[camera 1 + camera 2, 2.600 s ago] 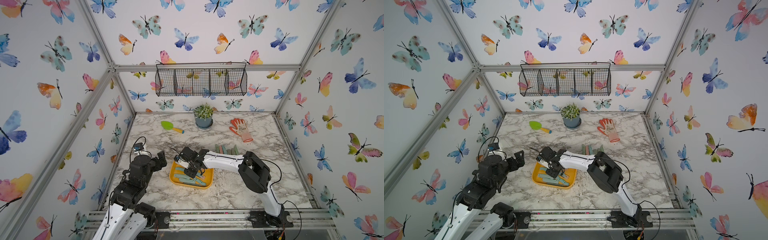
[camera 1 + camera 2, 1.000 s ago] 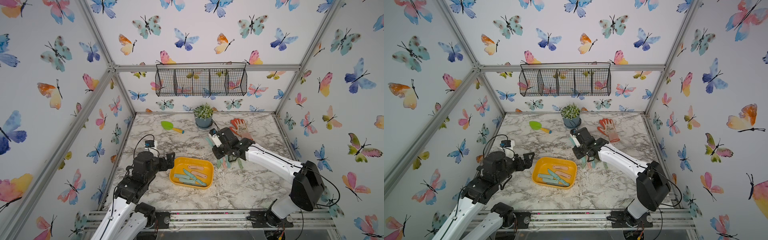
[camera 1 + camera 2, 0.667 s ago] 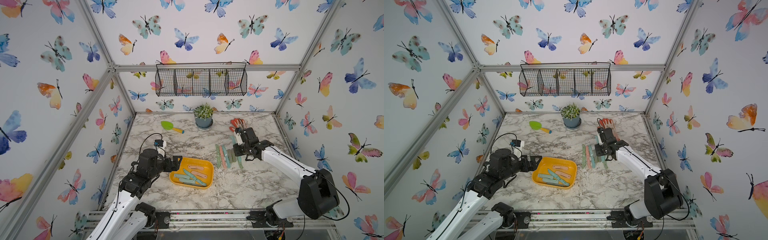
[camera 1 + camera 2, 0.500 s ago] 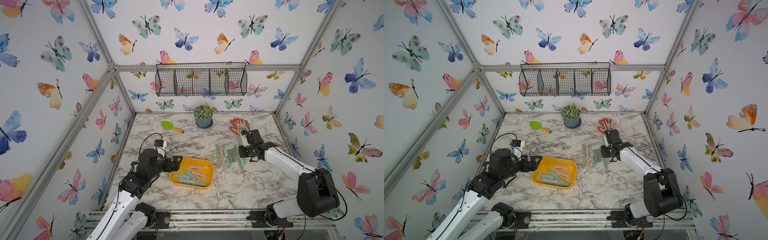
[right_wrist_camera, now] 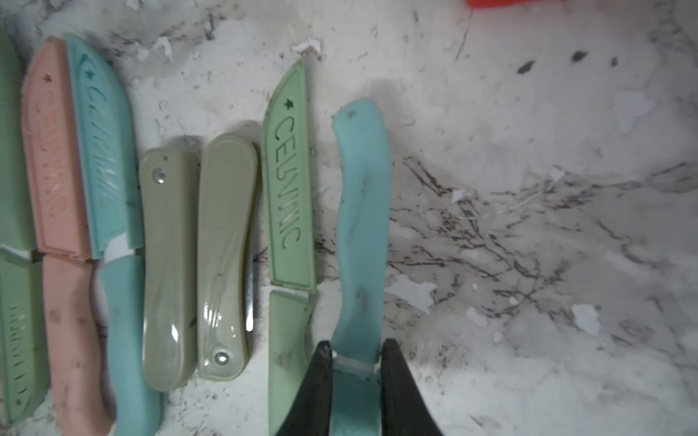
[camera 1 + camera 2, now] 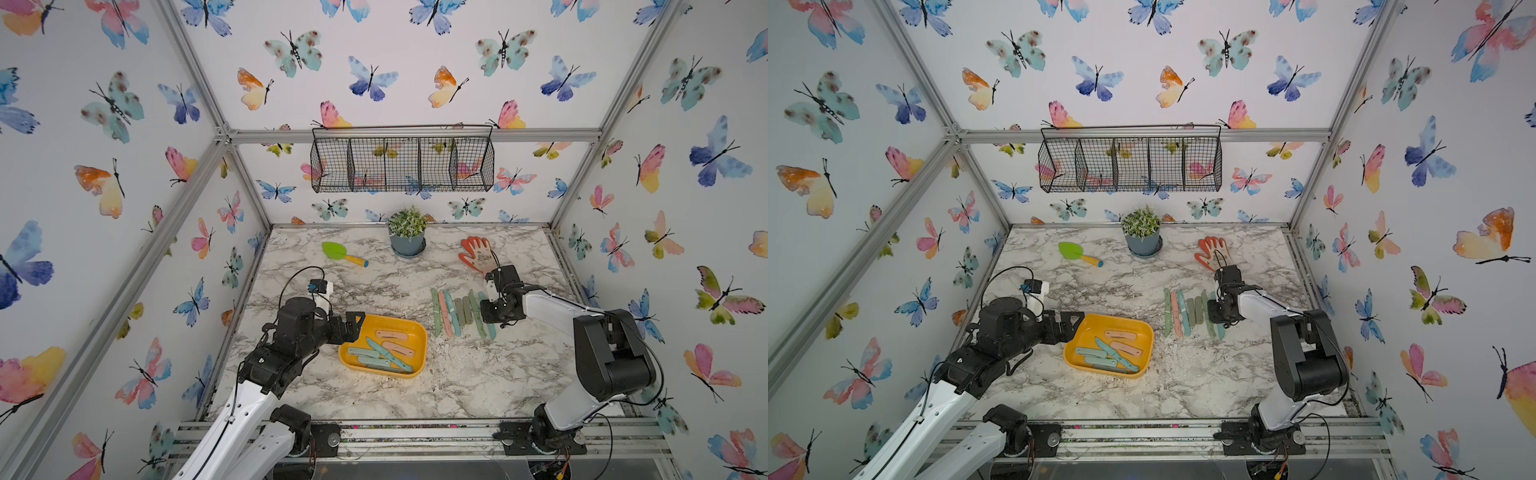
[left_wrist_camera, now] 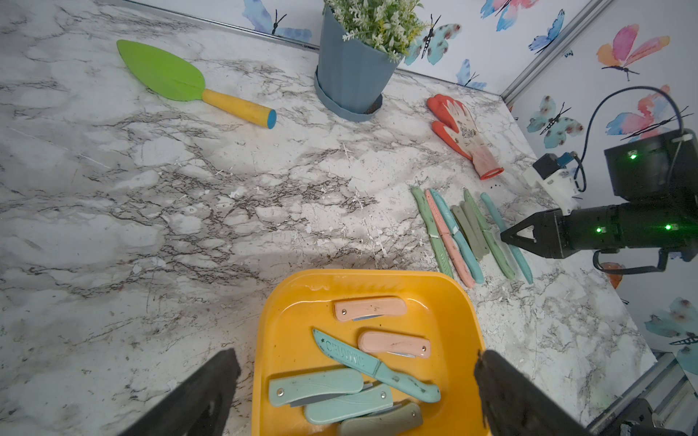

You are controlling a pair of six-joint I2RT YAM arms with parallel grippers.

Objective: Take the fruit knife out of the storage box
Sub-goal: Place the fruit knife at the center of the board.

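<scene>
One fruit knife (image 5: 362, 226) pinched in right claw (image 5: 355, 353), sheath (image 5: 355, 405) cropped, left claw (image 6: 353, 328) spread at storage box (image 7: 287, 336)

A marble-patterned table (image 6: 374, 286) was seen, strewn with small white flecks. Toward its front the yellow storage box (image 6: 423, 349) was placed. Near it, but apart, a row of fruit knives (image 6: 459, 311) was laid side by side. Near the back edge a green trowel (image 6: 338, 252), a potted plant (image 6: 407, 243) and an orange glove (image 6: 478, 255) were found.
</scene>
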